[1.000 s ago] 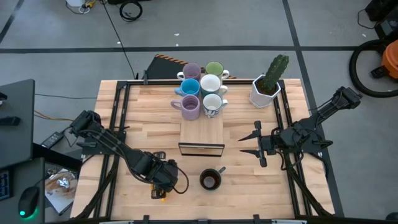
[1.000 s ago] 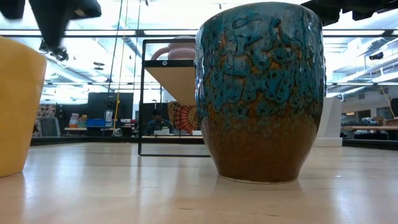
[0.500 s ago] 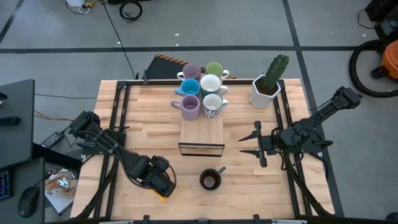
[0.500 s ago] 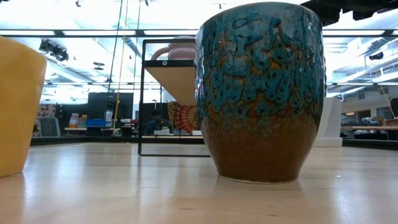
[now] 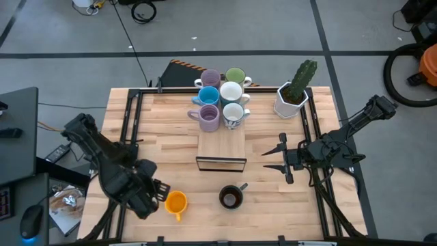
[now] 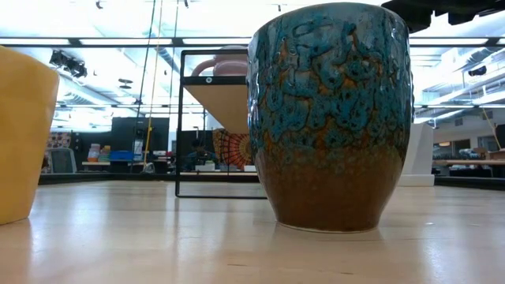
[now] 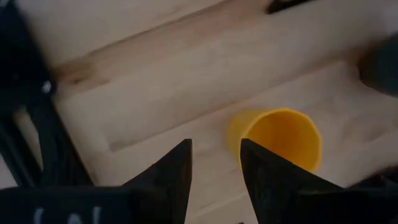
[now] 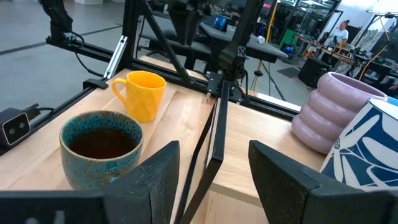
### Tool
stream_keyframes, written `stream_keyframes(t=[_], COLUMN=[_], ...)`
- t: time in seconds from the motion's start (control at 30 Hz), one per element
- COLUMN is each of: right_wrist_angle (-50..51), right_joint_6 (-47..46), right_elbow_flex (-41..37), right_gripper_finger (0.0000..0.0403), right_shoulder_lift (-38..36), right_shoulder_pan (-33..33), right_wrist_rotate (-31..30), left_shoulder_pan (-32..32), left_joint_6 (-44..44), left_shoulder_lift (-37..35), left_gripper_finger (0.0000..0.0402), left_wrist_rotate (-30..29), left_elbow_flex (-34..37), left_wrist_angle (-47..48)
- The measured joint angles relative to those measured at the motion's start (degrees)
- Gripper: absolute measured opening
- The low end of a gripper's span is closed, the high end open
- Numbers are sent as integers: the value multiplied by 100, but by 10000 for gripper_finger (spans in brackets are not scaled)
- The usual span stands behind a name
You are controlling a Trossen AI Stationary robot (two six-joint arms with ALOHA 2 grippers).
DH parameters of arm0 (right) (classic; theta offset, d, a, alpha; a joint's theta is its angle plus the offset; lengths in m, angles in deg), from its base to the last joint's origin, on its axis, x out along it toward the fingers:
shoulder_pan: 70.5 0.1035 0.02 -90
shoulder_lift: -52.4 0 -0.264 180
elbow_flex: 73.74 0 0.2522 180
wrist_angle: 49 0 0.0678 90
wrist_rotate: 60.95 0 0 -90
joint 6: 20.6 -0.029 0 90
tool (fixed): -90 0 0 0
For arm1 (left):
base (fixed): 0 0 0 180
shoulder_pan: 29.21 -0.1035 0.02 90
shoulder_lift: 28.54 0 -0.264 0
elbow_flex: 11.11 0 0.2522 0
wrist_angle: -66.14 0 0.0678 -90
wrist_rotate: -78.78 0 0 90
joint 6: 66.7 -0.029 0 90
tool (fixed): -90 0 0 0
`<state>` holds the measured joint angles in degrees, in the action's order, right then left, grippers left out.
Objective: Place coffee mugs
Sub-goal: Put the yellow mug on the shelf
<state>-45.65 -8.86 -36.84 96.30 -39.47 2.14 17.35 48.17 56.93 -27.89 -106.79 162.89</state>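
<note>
On the wooden table [image 5: 157, 123] stands an upright orange mug [image 5: 176, 202].

I'm working in what looks like a robotics lab or workshop. The wooden table [image 5: 171, 116] stands on a grey concrete floor [image 5: 273, 27] marked with dark lines, cables [image 5: 130, 34] trailing across it behind the table. Beyond the table I see a wide hall with ceiling strip lights [image 6: 142, 43], desks with equipment [image 8: 323, 59] and a person [image 8: 341, 30] standing far off.
</note>
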Motion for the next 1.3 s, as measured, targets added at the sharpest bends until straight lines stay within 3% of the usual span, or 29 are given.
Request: stream_keyframes(t=[0.13, 0.27, 0.43, 0.57, 0.7, 1.07, 1.3], right_wrist_angle=[39, 75, 73, 74, 76, 64, 35], right_joint_6=[-9, -26, -26, -26, -24, -24, -24], right_elbow_flex=[0, 0, 0, 0, 0, 0, 0], right_gripper_finger=[198, 198, 198, 198, 198, 198, 198], right_shoulder_lift=[1, 2, 0, 0, 0, 1, 1], right_shoulder_pan=[0, 0, 0, -1, -2, -1, 0], right_wrist_rotate=[1, 2, 4, 4, 7, 8, 9], left_shoulder_pan=[183, 226, 139, 80, 36, 91, 53], left_joint_6=[776, 1063, 1158, 1203, 1258, 1530, 1513], left_shoulder_lift=[0, 2, 154, 408, 613, 1273, 1533], left_gripper_finger=[142, 155, 203, 243, 263, 264, 237], left_wrist_rotate=[39, 36, 48, 380, 496, 669, 779], left_elbow_flex=[226, 484, 567, 574, 574, 574, 574], left_wrist_angle=[-115, -891, -1408, -1432, -1628, -2076, -2285])
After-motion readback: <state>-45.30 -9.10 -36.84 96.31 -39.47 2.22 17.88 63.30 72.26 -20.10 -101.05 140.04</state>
